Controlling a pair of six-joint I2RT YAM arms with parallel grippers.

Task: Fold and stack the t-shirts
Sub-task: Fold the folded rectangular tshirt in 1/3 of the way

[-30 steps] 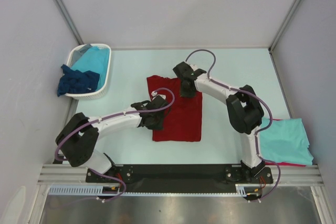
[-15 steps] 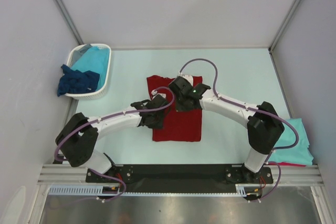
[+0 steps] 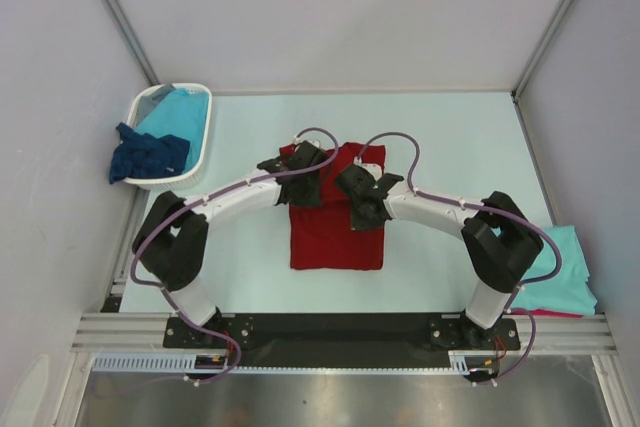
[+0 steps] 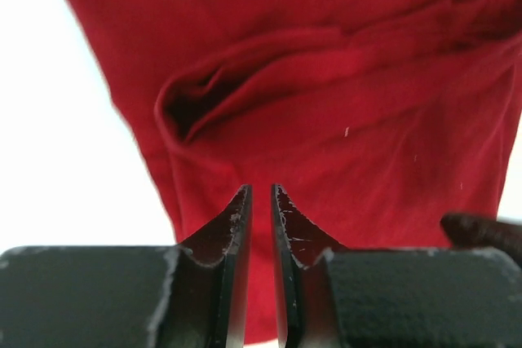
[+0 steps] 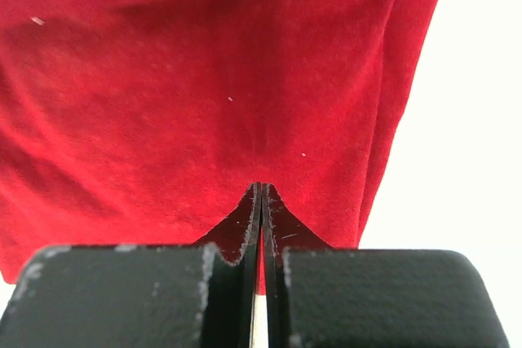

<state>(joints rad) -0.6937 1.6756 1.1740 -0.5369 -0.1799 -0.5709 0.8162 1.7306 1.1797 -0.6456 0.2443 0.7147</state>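
From above, the dark red t-shirt (image 3: 335,232) lies flat in the middle of the pale table (image 3: 450,137), folded to a tall rectangle, and both arms are over its far half. The left gripper (image 3: 303,179) is at the upper left part and the right gripper (image 3: 360,202) just beside it toward the middle. Over at the far left, the white basket (image 3: 200,162) holds a turquoise t-shirt (image 3: 182,112), with a dark navy t-shirt (image 3: 148,155) spilling over its left rim. At the near right edge, a second turquoise shirt (image 3: 545,267) lies on top of another red one (image 3: 550,314). On the left wrist camera, the left gripper (image 4: 261,193) shows its jaws a narrow slit apart, no cloth seen between them, poised above the red t-shirt (image 4: 342,63) and its gaping sleeve opening (image 4: 192,107). On the right wrist camera, the right gripper (image 5: 261,187) has its jaws pressed together over smooth red cloth (image 5: 163,79), nothing visibly pinched, with the shirt's right edge running alongside bare table (image 5: 481,120).
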